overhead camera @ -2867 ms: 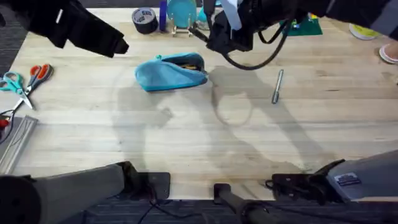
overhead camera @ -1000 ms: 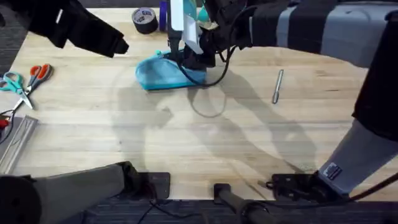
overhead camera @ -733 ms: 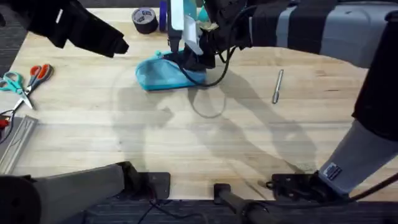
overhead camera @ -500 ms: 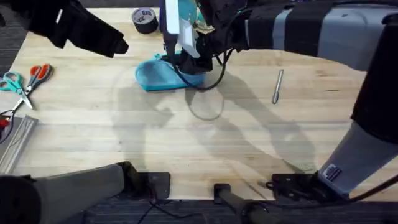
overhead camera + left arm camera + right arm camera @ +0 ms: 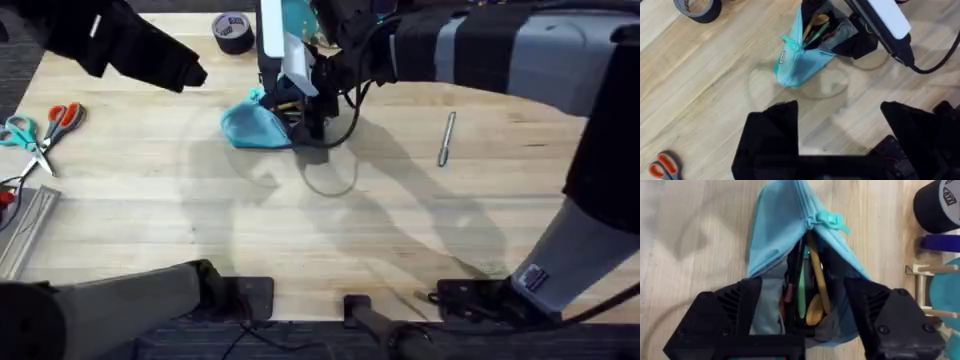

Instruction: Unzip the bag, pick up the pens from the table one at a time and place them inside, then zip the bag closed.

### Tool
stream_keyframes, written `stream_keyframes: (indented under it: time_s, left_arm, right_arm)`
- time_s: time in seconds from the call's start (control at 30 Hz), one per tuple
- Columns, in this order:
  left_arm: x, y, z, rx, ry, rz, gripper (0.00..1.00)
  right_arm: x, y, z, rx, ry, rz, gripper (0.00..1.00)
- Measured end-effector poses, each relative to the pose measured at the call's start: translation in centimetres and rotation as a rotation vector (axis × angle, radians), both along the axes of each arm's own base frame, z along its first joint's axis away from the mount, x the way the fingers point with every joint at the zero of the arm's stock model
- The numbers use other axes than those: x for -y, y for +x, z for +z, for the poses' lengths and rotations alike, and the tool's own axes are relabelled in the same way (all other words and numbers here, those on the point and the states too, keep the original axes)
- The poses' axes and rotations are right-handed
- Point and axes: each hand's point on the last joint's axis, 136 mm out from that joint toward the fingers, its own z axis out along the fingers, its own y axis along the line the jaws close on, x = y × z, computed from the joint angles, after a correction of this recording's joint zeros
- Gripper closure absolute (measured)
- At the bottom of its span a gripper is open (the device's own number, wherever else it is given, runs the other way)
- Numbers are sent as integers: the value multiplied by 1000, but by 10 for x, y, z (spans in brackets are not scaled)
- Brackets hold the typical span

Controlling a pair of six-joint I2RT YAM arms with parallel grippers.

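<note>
Hovering idle at upper left, the left gripper (image 5: 190,72) is standing open-fingered and empty. At top centre, the right gripper (image 5: 305,120) is spreading inside the unzipped bag (image 5: 250,125); a silver pen (image 5: 446,138) is waiting at right.

No legible text, brand, number or sign was found in any view. The black tape roll (image 5: 939,207), just beyond and to one side of the right gripper (image 5: 800,325), carries white lettering on its rim, too partial to read. The bag (image 5: 801,59), lying ahead of the left gripper (image 5: 840,145), bears a small white tag at its end; its marking is too small to read.
</note>
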Motion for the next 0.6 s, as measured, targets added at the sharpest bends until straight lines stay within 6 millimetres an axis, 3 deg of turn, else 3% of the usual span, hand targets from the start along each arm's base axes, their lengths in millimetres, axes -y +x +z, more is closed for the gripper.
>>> stream_keyframes:
  time_s: [0.4,0.5,0.6]
  left_arm:
    - [0,0,0,0,0,0,6]
    - [0,0,0,0,0,0,6]
    - [0,0,0,0,0,0,6]
  right_arm:
    - [1,1,5,-23,10,-47,4]
    - [6,7,23,-38,33,-141,5]
    - [13,15,57,-35,91,-251,4]
